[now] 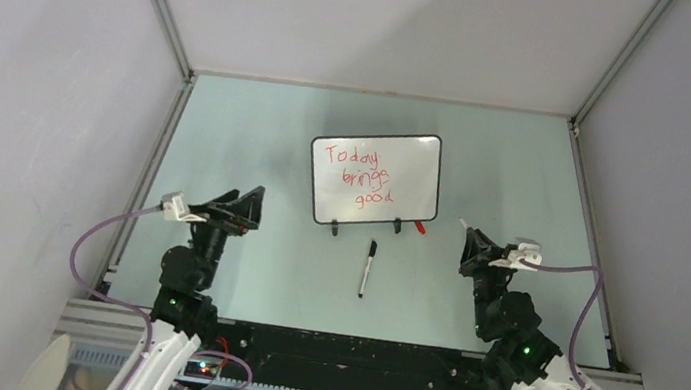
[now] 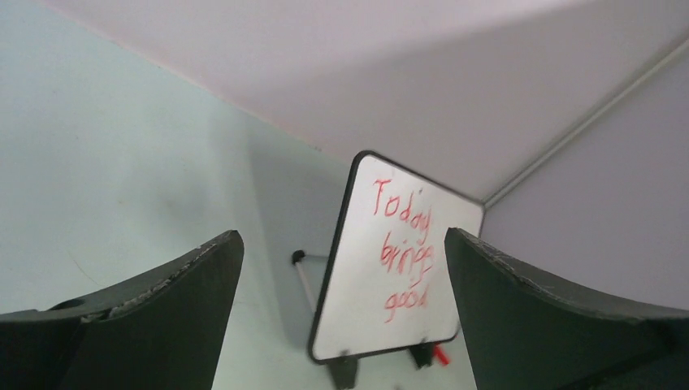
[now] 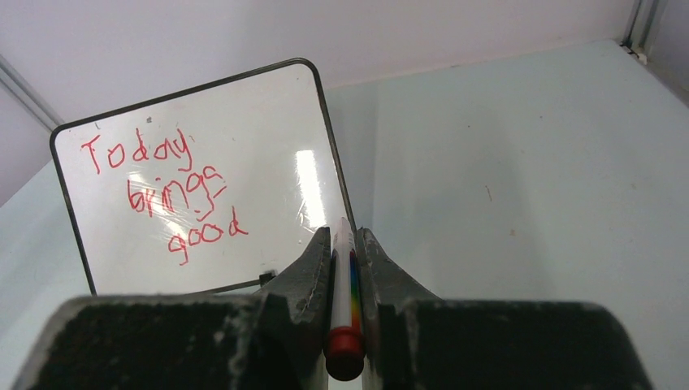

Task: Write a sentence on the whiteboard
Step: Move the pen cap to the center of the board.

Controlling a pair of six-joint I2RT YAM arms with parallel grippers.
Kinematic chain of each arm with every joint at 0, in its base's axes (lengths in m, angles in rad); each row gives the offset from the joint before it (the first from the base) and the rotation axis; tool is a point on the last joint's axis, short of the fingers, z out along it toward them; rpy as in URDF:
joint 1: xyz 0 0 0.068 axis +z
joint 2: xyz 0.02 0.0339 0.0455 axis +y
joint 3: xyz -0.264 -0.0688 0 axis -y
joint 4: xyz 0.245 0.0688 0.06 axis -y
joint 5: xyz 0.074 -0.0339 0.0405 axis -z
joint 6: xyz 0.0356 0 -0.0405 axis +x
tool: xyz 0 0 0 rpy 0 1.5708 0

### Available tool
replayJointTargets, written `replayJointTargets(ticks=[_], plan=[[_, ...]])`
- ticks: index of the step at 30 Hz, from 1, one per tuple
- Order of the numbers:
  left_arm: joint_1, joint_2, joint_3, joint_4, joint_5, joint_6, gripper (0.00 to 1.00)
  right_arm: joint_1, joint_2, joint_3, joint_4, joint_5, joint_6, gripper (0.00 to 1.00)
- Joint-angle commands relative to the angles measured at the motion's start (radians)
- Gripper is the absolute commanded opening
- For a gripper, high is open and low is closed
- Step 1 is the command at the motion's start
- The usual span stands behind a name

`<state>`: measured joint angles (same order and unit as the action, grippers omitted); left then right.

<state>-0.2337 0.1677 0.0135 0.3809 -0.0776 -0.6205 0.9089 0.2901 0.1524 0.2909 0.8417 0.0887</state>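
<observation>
We see the whiteboard (image 1: 374, 179) standing on its two black feet near the middle of the table (image 1: 525, 178), its face leaning back and turned toward the arms. The sentence (image 1: 359, 175) runs in red marker down three short lines, "Today", "brings", "good", filling the left half of the face. From the board, our left gripper (image 1: 244, 207) sits at about 8 o'clock, well apart from it, its jaws spread wide and holding nothing; the left wrist view frames the board between the two dark fingers (image 2: 162, 309). Our right gripper (image 1: 469, 247) sits at about 4 o'clock from the board, also apart from it, its jaws pinched tight on a white marker (image 3: 343, 284) with a red end, its white end pointing toward 11 o'clock. A black-capped pen (image 1: 367, 269) lies on the table at 6 o'clock from the board, just past its feet. A small red piece (image 1: 420, 227) rests beside the board's right foot; we cannot tell what it is.
</observation>
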Motion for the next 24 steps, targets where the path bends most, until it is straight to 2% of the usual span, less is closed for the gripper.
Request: replayJointTargets(ticks=[1,4,5,6,7,8,9,12,16,18,21,24], plan=[[0.004,0.046,0.032,0.03,-0.062,-0.295,0.99,-0.004,-0.014,0.0,0.049,0.046,-0.017,0.0],[0.0,0.218,0.119,0.064,0.116,-0.239,0.99,-0.007,-0.017,-0.001,0.044,0.058,-0.014,0.0],[-0.004,0.288,0.155,-0.024,0.123,-0.237,0.98,-0.008,-0.019,-0.003,0.042,0.063,-0.012,0.0],[-0.014,0.324,0.268,-0.217,0.129,-0.244,0.97,-0.009,-0.02,-0.003,0.041,0.064,-0.011,0.0],[-0.031,0.405,0.332,-0.319,0.125,-0.241,0.96,-0.01,-0.021,-0.002,0.039,0.067,-0.01,0.0],[-0.086,0.438,0.451,-0.483,0.063,-0.243,0.95,-0.011,-0.021,-0.001,0.037,0.069,-0.01,0.0],[-0.129,0.484,0.494,-0.528,0.018,-0.247,0.95,-0.011,-0.023,-0.002,0.035,0.074,-0.008,0.0],[-0.345,0.525,0.583,-0.568,-0.192,-0.345,0.89,-0.017,-0.028,-0.002,0.031,0.087,-0.003,0.0],[-0.544,0.667,0.714,-0.656,-0.38,-0.413,0.84,-0.032,-0.032,-0.002,0.017,0.11,0.027,0.0],[-0.624,0.775,0.787,-0.69,-0.453,-0.433,0.84,-0.044,-0.035,-0.002,-0.004,0.133,0.057,0.0],[-0.718,0.96,0.888,-0.685,-0.478,-0.447,0.84,-0.075,-0.043,0.003,-0.048,0.189,0.109,0.0],[-0.789,1.126,0.979,-0.683,-0.513,-0.457,0.82,-0.118,-0.083,0.031,-0.159,0.178,0.171,0.0]])
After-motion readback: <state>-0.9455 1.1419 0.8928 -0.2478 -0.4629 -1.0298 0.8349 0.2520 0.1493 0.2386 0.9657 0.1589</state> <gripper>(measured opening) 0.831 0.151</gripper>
